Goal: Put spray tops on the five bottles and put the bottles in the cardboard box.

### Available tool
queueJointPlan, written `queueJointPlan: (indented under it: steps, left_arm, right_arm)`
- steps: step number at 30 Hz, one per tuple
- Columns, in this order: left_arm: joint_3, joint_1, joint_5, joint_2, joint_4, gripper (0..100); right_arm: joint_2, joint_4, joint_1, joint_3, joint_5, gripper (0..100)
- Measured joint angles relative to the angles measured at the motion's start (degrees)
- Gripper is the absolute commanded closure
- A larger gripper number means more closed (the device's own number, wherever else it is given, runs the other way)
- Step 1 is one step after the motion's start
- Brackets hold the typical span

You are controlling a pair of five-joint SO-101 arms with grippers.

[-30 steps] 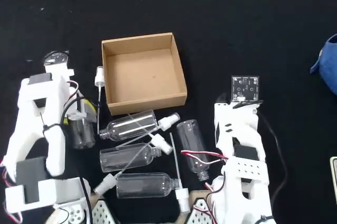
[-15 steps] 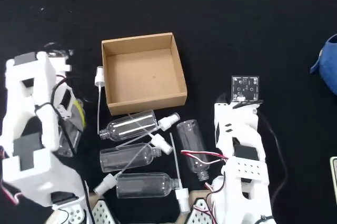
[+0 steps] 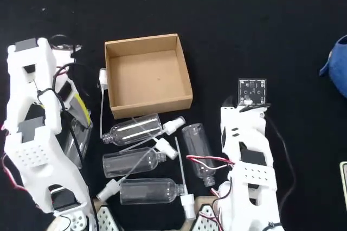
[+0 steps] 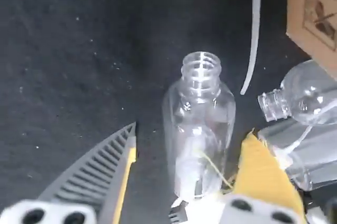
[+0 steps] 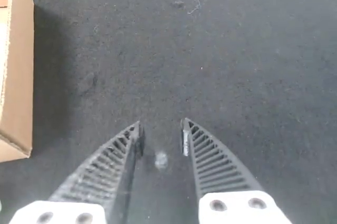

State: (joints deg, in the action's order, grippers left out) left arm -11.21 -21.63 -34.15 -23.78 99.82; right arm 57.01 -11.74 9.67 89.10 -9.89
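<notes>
Where the left gripper (image 4: pixel 190 133) sits: over an uncapped bottle (image 4: pixel 199 124), jaws partly open on either side. One jaw is close against the bottle and the other stands apart, so nothing is clamped. This looks like lining up a grasp.
Bottle: between those jaws, threaded mouth pointing away from the wrist, likely kept free for a top.
Spray top (image 3: pixel 102 78): loose, ahead of the left gripper, with its tube (image 4: pixel 255 29) trailing past the bottle's mouth.
Box (image 3: pixel 143 40): ahead and to one side of the left gripper, no bottle in it yet.
Other bottles (image 3: pixel 133 129): lying beside the left gripper. The left wrist view shows the nearest one's open neck (image 4: pixel 274 105), which the high view leaves unclear.
Right gripper (image 5: pixel 160 129): jaws partly open, holding nothing, over black cloth (image 5: pixel 221 34), well apart from the bottles, probably waiting.
</notes>
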Motion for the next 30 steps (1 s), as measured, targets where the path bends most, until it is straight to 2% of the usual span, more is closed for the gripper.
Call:
queueJointPlan:
  steps: [9,17,30]
  left_arm:
    - [5.9,1.8,-2.6,2.0,-1.7,81]
    - [19.9,2.3,-0.2,10.5,-14.8,81]
    - [20.0,3.5,0.4,7.3,-15.5,82]
  right_arm:
    - [0.0,0.0,0.0,0.0,0.0,89.0]
    - [0.0,0.0,0.0,0.0,0.0,89.0]
    - [0.0,0.0,0.0,0.0,0.0,89.0]
